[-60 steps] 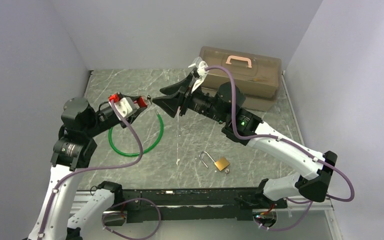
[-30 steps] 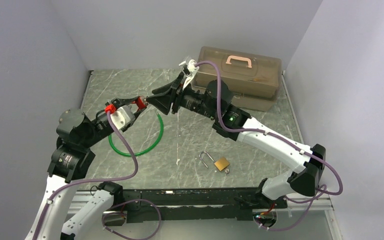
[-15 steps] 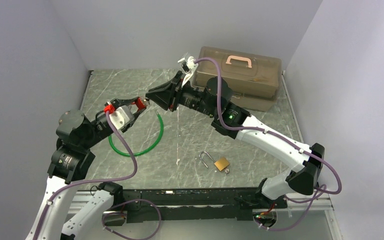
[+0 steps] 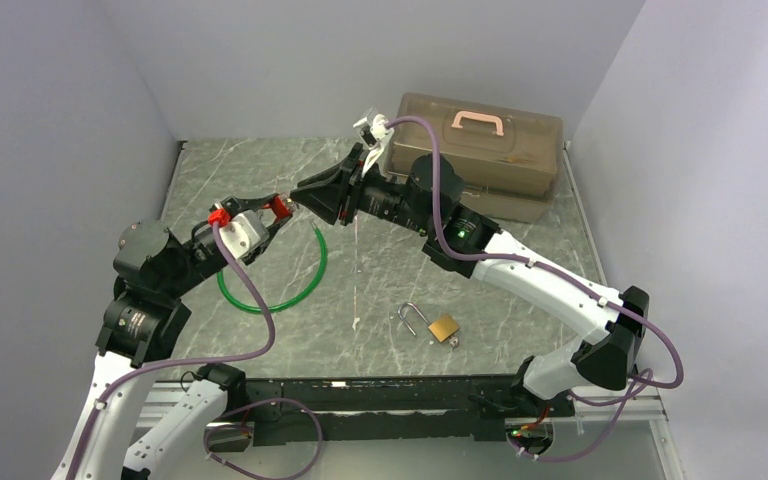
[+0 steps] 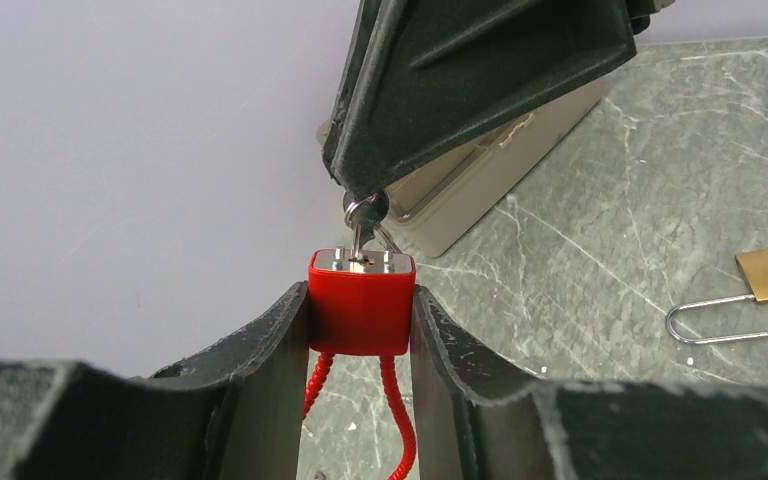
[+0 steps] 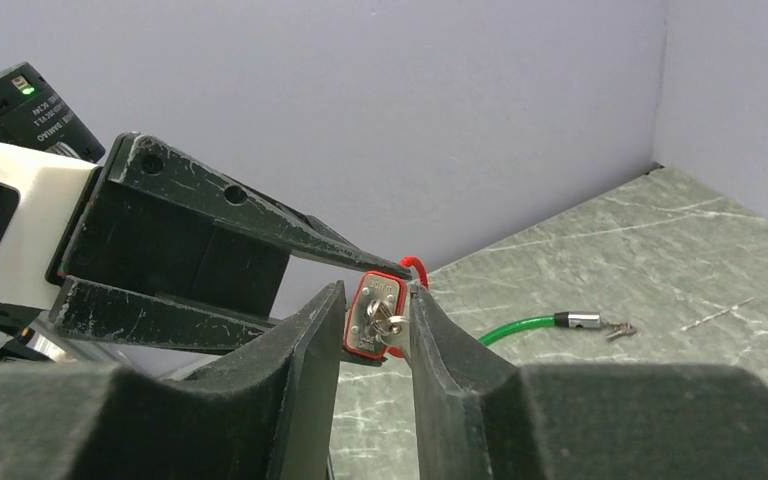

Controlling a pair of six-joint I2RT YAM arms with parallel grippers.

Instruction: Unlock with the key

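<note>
Small red padlock (image 5: 361, 312), red cable shackle, clamped in left gripper (image 4: 278, 207), keyway toward right gripper (image 6: 377, 296). Right gripper pinches thin silver key (image 5: 359, 230), blade in keyway. Lock likely light, rigid, slick-sided; may twist under torque. Grip key by bow. Both tools midair, free room to roll; brown translucent toolbox (image 4: 505, 150) behind right gripper.

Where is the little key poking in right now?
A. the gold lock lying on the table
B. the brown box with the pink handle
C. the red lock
C: the key stands in the keyhole on top of the red lock, which the left gripper clamps between its fingers.
</note>
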